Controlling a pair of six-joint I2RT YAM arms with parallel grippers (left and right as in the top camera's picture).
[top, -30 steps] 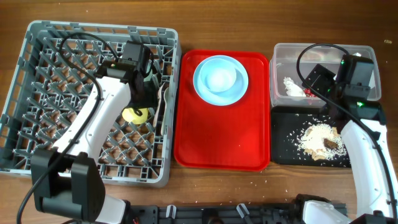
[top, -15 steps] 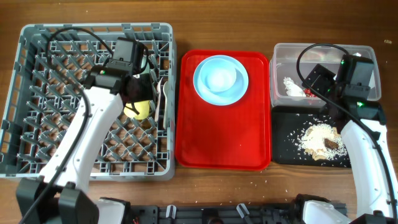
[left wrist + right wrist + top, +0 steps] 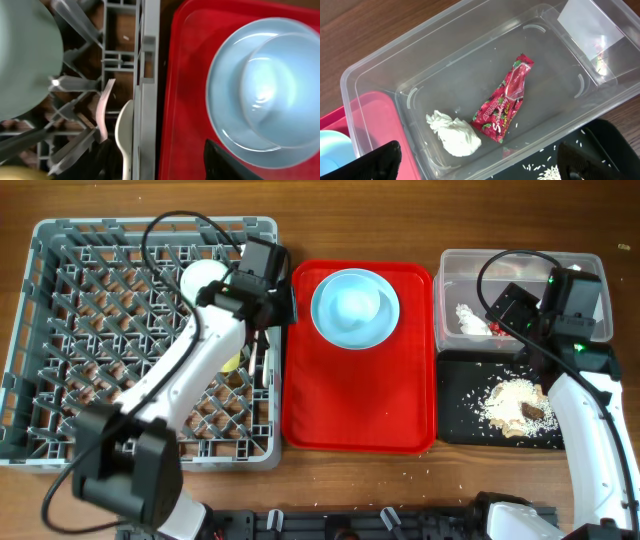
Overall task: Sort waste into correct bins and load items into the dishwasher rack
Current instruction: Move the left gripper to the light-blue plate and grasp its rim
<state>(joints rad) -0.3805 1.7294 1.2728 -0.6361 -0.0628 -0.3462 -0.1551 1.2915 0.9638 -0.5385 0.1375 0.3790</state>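
Plate (image 3: pixel 220 100) just beside left end effector (image 3: pixel 162 162)

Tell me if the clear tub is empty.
Not empty. In the right wrist view, a red wrapper and a crumpled white napkin lie on the floor of the tub.

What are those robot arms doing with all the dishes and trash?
They're tidying up. The left gripper hovers open at the edge of the rack, holding nothing. The green bowl, yellow cup, fork and spoon are in the rack; the blue plate sits on the red tray. The right gripper hangs open over the clear tub, where the wrapper and napkin lie. Food scraps are on the black tray.
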